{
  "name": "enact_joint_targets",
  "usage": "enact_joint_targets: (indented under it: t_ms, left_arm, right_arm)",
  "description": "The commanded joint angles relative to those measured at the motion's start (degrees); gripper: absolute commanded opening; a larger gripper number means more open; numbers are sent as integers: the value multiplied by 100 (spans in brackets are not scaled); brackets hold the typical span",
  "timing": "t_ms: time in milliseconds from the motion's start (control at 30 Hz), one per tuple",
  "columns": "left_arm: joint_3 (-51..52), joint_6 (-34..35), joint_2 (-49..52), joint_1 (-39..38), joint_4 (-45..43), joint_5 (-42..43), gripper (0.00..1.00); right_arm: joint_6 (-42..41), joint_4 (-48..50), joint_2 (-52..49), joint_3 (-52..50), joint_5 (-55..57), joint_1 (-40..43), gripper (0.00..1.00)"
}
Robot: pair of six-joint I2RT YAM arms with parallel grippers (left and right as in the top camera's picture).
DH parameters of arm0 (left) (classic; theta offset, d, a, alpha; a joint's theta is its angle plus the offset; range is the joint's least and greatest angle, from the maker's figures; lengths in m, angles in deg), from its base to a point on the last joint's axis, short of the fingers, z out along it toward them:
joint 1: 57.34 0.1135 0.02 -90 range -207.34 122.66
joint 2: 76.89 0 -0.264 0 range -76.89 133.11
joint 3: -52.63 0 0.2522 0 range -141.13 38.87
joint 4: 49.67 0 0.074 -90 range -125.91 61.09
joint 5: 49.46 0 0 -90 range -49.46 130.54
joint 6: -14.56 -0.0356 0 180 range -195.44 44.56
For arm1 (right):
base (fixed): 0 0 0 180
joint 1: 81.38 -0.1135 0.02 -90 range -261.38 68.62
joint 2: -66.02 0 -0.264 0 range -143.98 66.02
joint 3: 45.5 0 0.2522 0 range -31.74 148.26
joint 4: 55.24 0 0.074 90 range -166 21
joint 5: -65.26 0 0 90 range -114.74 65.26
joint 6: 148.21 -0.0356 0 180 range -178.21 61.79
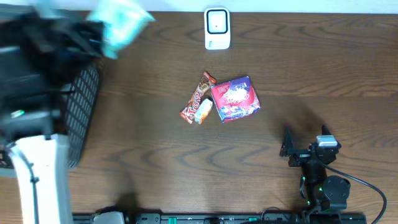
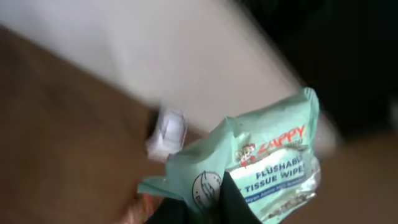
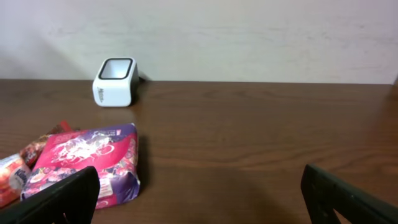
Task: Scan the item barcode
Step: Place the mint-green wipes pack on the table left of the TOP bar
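Note:
A mint-green pack of flushable tissue wipes point(image 2: 267, 162) is pinched by its lower edge in my left gripper point(image 2: 210, 198), whose dark fingers are shut on it. From overhead, the pack point(image 1: 121, 22) is a blurred shape raised over the table's far left corner. The white barcode scanner point(image 1: 217, 28) stands at the far middle of the table and shows beyond the pack's left side in the left wrist view point(image 2: 166, 132). My right gripper point(image 1: 306, 140) rests low at the near right. It is open point(image 3: 205, 196) with nothing between its fingers.
A red snack bar point(image 1: 198, 98), a small white packet point(image 1: 204, 111) and a pink-purple pack point(image 1: 236, 98) lie together mid-table. A black mesh basket point(image 1: 84, 106) stands at the left edge. The pink-purple pack point(image 3: 87, 162) lies just ahead-left of my right gripper.

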Motion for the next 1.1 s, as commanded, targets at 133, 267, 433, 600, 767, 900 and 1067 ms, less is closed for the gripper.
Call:
enact_joint_targets:
  t_ms: [133,267,433,600,767,900,1067]
  left_arm:
    - [-39,-1217,848,-1816,1775,-2809,7]
    - [-39,-1215,1652,-2361,2124,-2863,7]
    - [-39,-1215,2804,-2813,2044,-2870,9]
    - [-44,-1217,3237,-2732,1862,-2868,89]
    - [-258,-1213,2728,-2426,2072,-2865,91]
    - [-256,-1217,1915,-2188,2339,-2870,92]
    - [-256,-1217,1364,-2120,2933,-2868,98]
  right_arm:
    - [61,-24,31,-4,-17,-44,99]
    - [61,-24,31,-4,-15,-44,99]
    - [61,-22,31,-4,-17,-42,99]
    - [61,-22,31,-4,-17,-44,99]
    - [61,-24,31,-4,-15,-44,99]
    - [61,-24,31,-4,-17,-44,99]
    - [61,-24,31,-4,-17,-42,99]
